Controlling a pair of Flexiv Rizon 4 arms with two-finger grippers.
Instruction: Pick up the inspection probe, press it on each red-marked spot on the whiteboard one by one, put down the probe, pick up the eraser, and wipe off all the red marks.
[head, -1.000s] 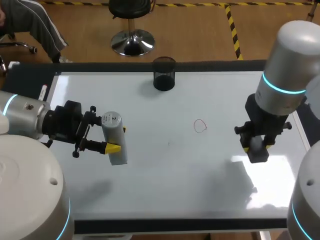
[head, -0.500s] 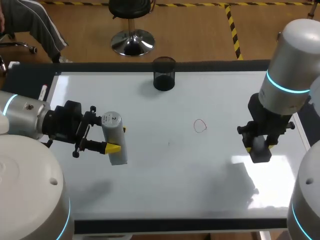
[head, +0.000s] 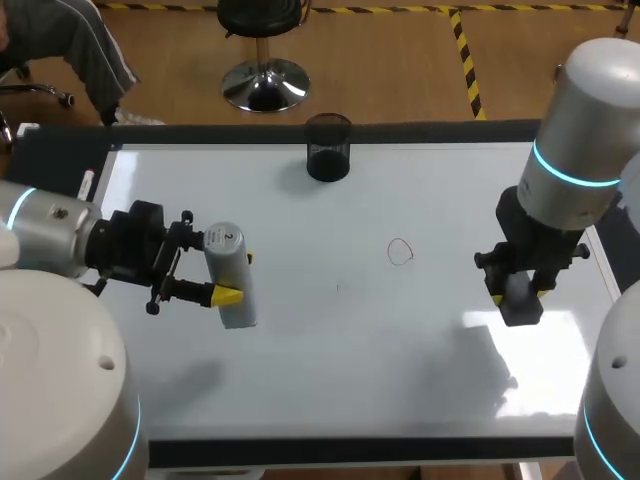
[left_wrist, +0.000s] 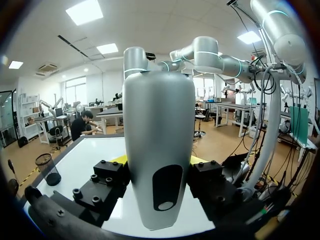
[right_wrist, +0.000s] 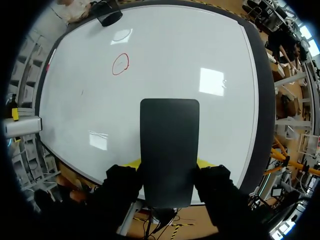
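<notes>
My left gripper (head: 235, 280) is shut on the grey, upright-tilted inspection probe (head: 224, 248) over the whiteboard's (head: 350, 380) left side. In the left wrist view the probe (left_wrist: 157, 150) fills the space between that gripper's (left_wrist: 159, 161) fingers. My right gripper (head: 516, 295) is shut on the black eraser (head: 520, 312) above the board's right side. The right wrist view shows the eraser (right_wrist: 169, 150) clamped in its gripper (right_wrist: 168, 164). One red circle mark (head: 400, 252) is on the board, left of the eraser; it shows ahead of the eraser as the red mark (right_wrist: 120, 64).
A black mesh cup (head: 328, 147) stands at the board's far edge, near the middle. A small marker (head: 86, 184) lies by the left edge. The board's dark frame (head: 300, 452) runs along the near side.
My right arm has shifted very slightly to the right with the eraser. The left arm and probe have stayed still.
</notes>
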